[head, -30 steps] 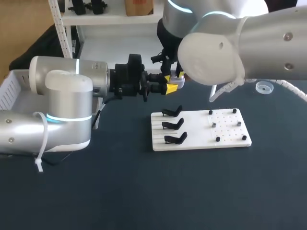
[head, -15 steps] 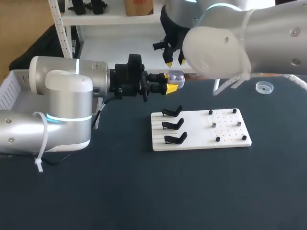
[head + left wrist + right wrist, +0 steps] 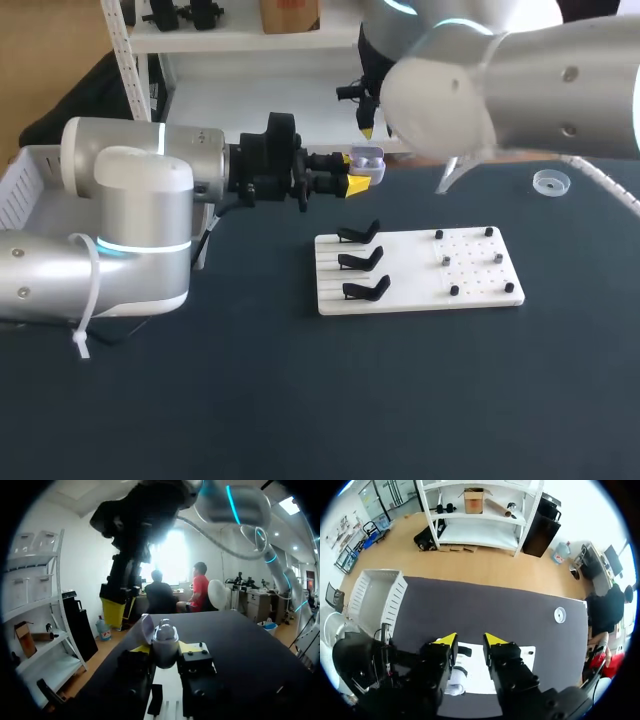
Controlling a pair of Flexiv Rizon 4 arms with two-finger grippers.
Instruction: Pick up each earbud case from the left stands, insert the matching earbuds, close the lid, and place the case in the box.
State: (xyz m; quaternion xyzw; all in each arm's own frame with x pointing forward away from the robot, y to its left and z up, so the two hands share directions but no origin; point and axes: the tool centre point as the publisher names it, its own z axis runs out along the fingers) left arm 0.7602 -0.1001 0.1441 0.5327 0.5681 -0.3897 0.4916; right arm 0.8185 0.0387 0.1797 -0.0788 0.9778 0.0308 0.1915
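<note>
My left gripper (image 3: 347, 183) reaches in from the left above the table's back edge, shut on a small white earbud case (image 3: 368, 160). The left wrist view shows the case (image 3: 165, 642) upright between the yellow tips, lid (image 3: 145, 629) swung open, with a rounded white earbud showing in its top. My right gripper (image 3: 367, 128) hangs a little above and behind the case. It stands open with nothing between its fingers (image 3: 470, 640). Three black stands (image 3: 362, 260) on the white board (image 3: 420, 296) carry no cases.
Small black pegs (image 3: 441, 236) dot the board's right half. A clear round dish (image 3: 548, 182) lies at the back right. A white basket (image 3: 25, 185) stands at the table's left edge, beside my left arm. Dark bare tabletop fills the front.
My right gripper has drifted right at the same height. The left gripper and the case have stayed put.
</note>
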